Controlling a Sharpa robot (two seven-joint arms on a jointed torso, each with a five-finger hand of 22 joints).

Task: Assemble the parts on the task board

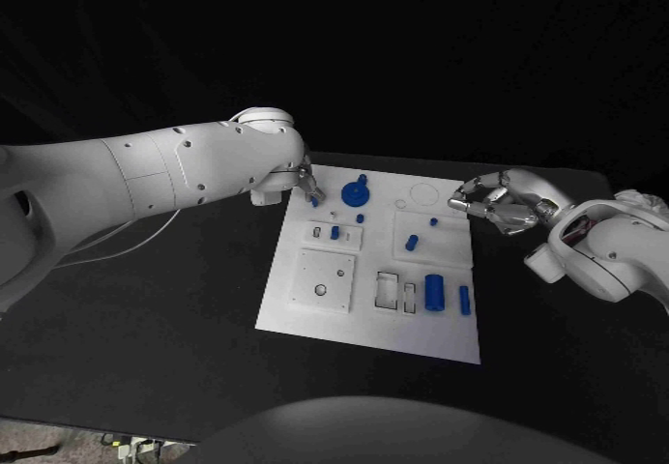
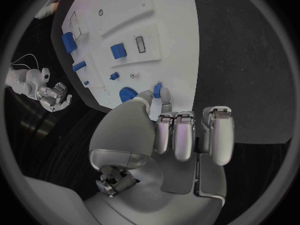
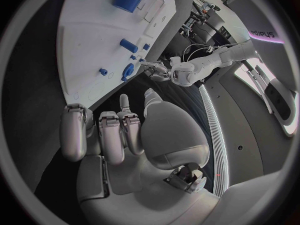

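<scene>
The white task board [image 1: 419, 329] lies in the middle of the black table. My left hand [image 1: 289, 182] hovers over its far left corner and pinches a small blue part [image 2: 157, 90] between thumb and a finger, just beside the blue gear [image 1: 356, 191]. The same gear [image 2: 128, 93] stands close to the fingertips in the left wrist view. My right hand [image 1: 495, 205] hangs over the board's far right edge with its fingers curled in and nothing in them. A blue cylinder [image 1: 435, 290] and a blue bar [image 1: 464, 301] lie at the near right of the board.
More small blue parts [image 1: 413, 242] are spread over the board's middle, and a square raised plate [image 1: 327, 280] sits at its near left. Bare black tabletop [image 1: 154, 319] surrounds the board on all sides.
</scene>
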